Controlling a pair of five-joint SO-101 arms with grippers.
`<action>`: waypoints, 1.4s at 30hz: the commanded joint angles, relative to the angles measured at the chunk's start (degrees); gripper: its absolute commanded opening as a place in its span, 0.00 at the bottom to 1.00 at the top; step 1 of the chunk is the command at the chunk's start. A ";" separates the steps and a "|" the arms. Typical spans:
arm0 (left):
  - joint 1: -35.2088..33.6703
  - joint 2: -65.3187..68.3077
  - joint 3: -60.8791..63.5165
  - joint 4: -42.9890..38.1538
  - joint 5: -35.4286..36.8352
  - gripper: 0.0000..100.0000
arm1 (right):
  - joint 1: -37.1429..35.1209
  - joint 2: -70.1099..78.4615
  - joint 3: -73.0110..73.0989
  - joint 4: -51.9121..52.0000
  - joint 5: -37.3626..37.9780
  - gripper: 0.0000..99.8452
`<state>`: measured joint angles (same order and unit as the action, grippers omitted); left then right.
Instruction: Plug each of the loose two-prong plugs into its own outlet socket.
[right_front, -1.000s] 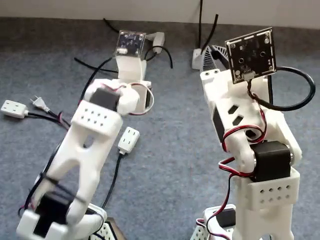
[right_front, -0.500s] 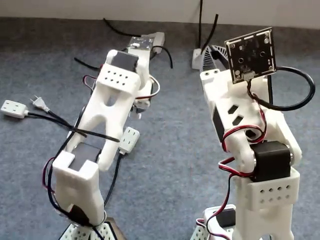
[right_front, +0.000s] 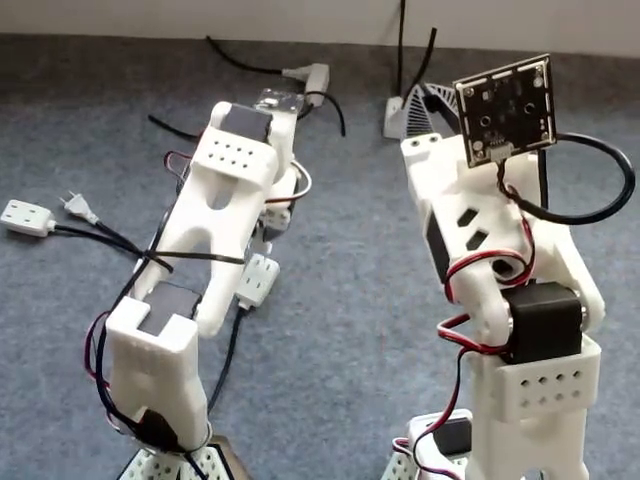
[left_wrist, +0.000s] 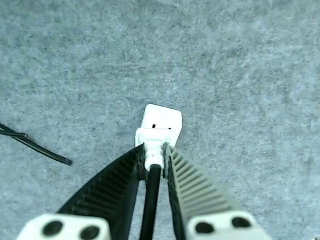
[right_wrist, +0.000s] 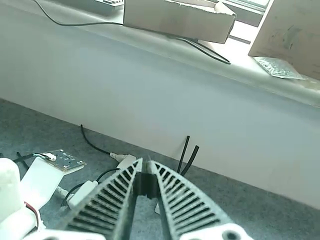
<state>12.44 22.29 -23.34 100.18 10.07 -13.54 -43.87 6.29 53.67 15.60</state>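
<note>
**Counter** (right_front: 350, 300): grey carpeted surface. Entries run left to right.

1. **Socket block** (right_front: 25, 217): white, at the far left. A loose plug (right_front: 78, 207) on a black cord lies just beside it.
2. **Left arm** (right_front: 215, 230): stretched out over the carpet. A second socket block (right_front: 258, 280) lies partly beneath it.
3. **Left claw** (left_wrist: 154, 147): narrow, clamped on a white plug (left_wrist: 152, 140). The plug's black cord runs back between the fingers. Its front is just above a white block (left_wrist: 161, 117). The prongs are not yet seated; whether this block is the second socket block cannot be told. The left wrist view gives the grip close up; the high view gives the spread of blocks and cords.
4. **Back plug** (right_front: 312, 74): white, on a black cord, near the wall.
5. **Right arm** (right_front: 510, 300): raised.
6. **Right claw** (right_wrist: 145, 165): fingers drawn together, holding nothing, aimed toward the wall above the carpet. The right wrist view adds the back plug from above the carpet.
</note>
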 joint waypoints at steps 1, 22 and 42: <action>0.48 -1.10 0.75 0.70 -0.35 0.01 | 0.57 -1.01 -1.36 -1.45 0.18 0.01; 0.66 -1.10 9.89 -9.85 3.08 0.01 | 0.57 -1.01 -1.36 -1.45 0.18 0.01; 1.80 -11.56 18.15 -12.92 -4.04 0.01 | 0.57 -1.10 -1.36 -1.45 0.18 0.01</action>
<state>12.79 13.85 -5.67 88.22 6.46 -13.54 -43.87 6.29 53.49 15.60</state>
